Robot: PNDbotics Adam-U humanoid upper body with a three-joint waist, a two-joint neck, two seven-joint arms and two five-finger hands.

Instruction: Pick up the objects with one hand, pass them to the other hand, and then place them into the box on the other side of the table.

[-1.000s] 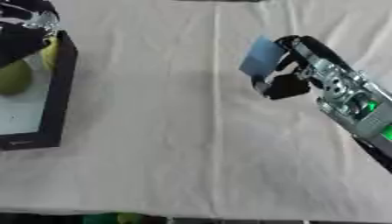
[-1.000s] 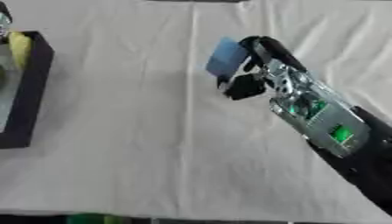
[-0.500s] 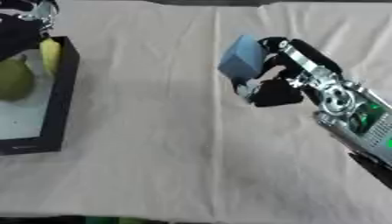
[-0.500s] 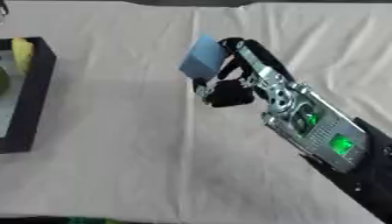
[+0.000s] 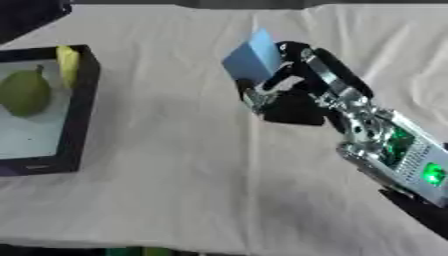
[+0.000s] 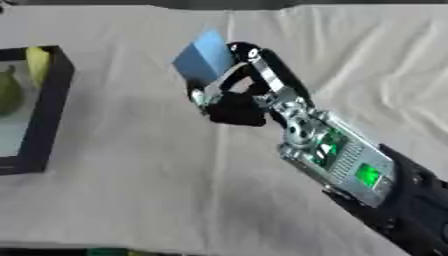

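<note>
Black box (image 5: 80, 107) at desk (image 5: 175, 190) left edge holds pear (image 5: 24, 93) and yellow item (image 5: 67, 64); nothing obstructs. Right hand (image 5: 293, 95), fingers curled round blue block (image 5: 253, 61), now nearer centre than before

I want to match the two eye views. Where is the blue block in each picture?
Left eye view: blue block upper centre, held by the right hand.
Right eye view: upper left of centre, at the same fingertips.
Shared landmark: black box at the left edge, with a green pear inside.

Creased cloth table cover (image 5: 175, 165), matt blue block (image 5: 252, 59)
</note>
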